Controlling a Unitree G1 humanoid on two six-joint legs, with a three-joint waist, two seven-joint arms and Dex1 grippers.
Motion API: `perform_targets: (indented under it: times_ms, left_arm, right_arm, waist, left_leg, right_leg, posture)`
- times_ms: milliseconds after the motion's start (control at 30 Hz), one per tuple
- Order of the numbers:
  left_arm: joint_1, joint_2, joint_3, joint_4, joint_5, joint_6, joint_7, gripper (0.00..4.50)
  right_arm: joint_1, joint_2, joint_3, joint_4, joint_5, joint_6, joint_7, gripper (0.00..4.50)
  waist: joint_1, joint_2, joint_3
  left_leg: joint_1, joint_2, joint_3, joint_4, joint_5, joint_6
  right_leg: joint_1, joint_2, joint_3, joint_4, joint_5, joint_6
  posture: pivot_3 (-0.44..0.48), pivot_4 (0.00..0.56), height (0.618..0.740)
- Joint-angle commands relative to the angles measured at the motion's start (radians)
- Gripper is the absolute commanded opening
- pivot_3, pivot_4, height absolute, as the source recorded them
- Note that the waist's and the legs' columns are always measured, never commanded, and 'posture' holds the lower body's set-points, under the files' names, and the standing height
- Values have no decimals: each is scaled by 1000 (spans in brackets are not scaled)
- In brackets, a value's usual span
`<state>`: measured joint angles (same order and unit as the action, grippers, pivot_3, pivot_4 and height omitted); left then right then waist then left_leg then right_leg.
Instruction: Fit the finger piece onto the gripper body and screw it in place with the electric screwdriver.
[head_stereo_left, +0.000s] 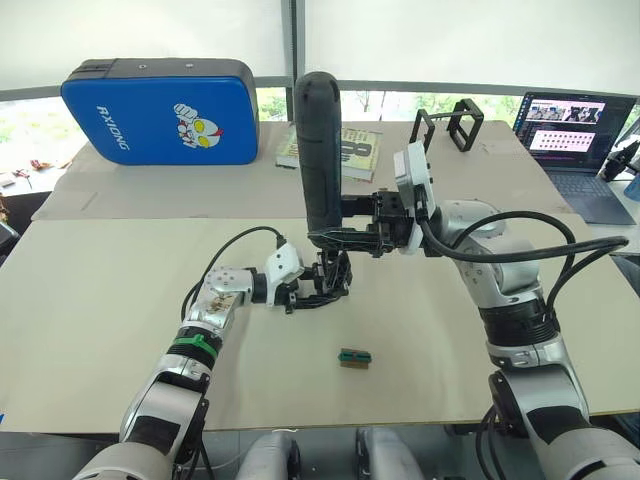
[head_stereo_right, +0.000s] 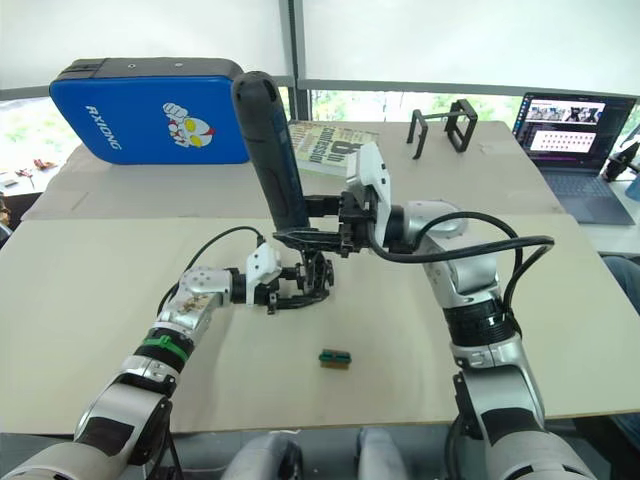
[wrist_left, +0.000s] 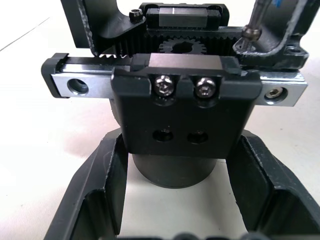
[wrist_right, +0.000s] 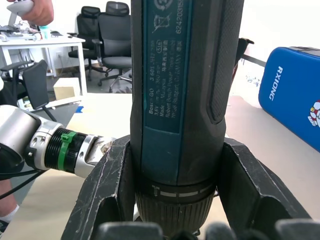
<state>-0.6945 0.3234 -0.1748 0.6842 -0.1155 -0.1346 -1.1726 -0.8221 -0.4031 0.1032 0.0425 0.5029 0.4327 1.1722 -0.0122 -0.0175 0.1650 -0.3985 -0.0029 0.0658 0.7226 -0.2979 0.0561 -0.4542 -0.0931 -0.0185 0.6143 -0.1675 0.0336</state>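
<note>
Nearest to you, a small green-and-brown block (head_stereo_left: 354, 358) is lying alone on the table (head_stereo_left: 100, 330), well apart from both arms. Beyond it, your left claw (head_stereo_left: 322, 285) is closing its fingers around the round base of the gripper body (head_stereo_left: 333, 273), which is sitting on the table at mid-depth. Just above, your right claw (head_stereo_left: 345, 228) is clamping the electric screwdriver (head_stereo_left: 320, 150) near its collar, holding it upright with the bit pointing down at the gripper body.

Judged risk: the tall tool is being held low on its body, so any tilt could be swinging the bit off the screw head and stripping it, or pushing the gripper body sideways in the left claw's grip.

The left wrist view is showing what the head views cannot: two silver screws (wrist_left: 185, 87) seated in the sliding block, two empty holes below them, and the metal bit (wrist_left: 254, 22) touching down at the assembly's far corner. The right wrist view is showing the tool's collar seated between the fingers. Farther back, a blue case (head_stereo_left: 160, 110), a book (head_stereo_left: 350, 150) and a laptop (head_stereo_left: 575, 140) are resting.
</note>
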Motion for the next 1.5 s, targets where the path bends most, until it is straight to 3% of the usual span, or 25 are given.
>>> perform_targets:
  times_ms: [33,333,1500]
  left_arm:
    - [-22,16,10,2,4,-15,-7,2305]
    - [-25,25,17,6,2,-17,-5,2305]
    - [-2,35,26,-11,-1,-22,4,2305]
  right_arm:
    - [11,-7,26,72,-22,14,24,1911]
    - [-14,21,42,195,-67,-48,7,1911]
    - [-25,3,87,288,-115,-131,73,1911]
  waist:
    - [0,0,-1]
    - [-5,0,-1]
    - [-6,-1,-1]
  left_leg:
    - [0,0,0,0,0,0]
    - [15,1,0,-2,0,1]
    - [18,1,0,-6,0,0]
  right_leg:
    - [0,0,0,0,0,0]
    - [15,0,1,-3,0,0]
    - [15,-1,3,-3,0,-1]
  posture:
    - [0,150,740]
    - [0,150,740]
    - [0,150,740]
